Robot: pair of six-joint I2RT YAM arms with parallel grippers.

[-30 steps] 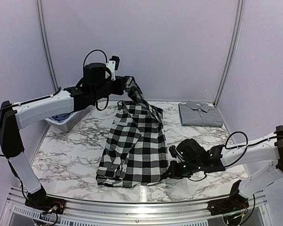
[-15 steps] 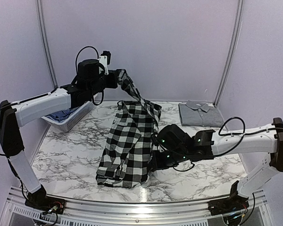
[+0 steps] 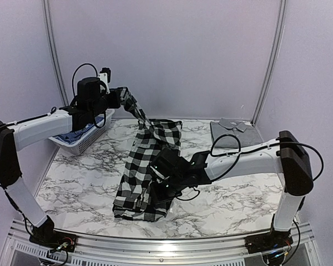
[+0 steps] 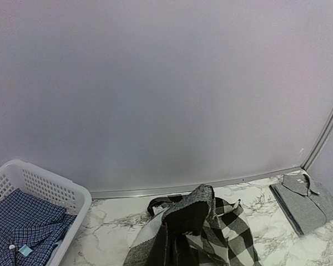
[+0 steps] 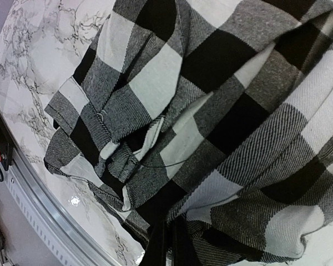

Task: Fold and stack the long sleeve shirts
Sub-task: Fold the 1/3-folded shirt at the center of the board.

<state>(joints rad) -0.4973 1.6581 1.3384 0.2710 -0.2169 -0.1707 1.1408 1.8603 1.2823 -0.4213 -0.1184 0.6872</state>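
Below and to the right of the left end effector (image 3: 124,94), the black-and-white checked long sleeve shirt (image 3: 136,166) runs down in a taut strip from the raised fingers to the tabletop (image 3: 238,194), where most of the cloth lies in a narrow, bunched band. The left end effector is raised above the far left part of the tabletop with its fingers together, clamped on an upper part of the shirt; in the left wrist view the gathered cloth (image 4: 184,213) drapes over the fingertips and hides them. The right end effector (image 3: 157,193) is low, at the near right edge of the shirt, with its fingers together and clamped on a fold of checked cloth near the hem (the right wrist view shows the dark fingertips (image 5: 167,244) pressed into the cloth (image 5: 211,111), with no gap visible between them). To the left of the right end effector, the lower part of the shirt lies creased and doubled over on the tabletop. Under and to the left of the left end effector stands a white basket (image 3: 84,143) holding a blue checked garment (image 4: 22,221). Far to the right of the left end effector, and beyond the right end effector, a folded grey shirt (image 3: 236,134) lies flat on the tabletop, well apart from the checked shirt.
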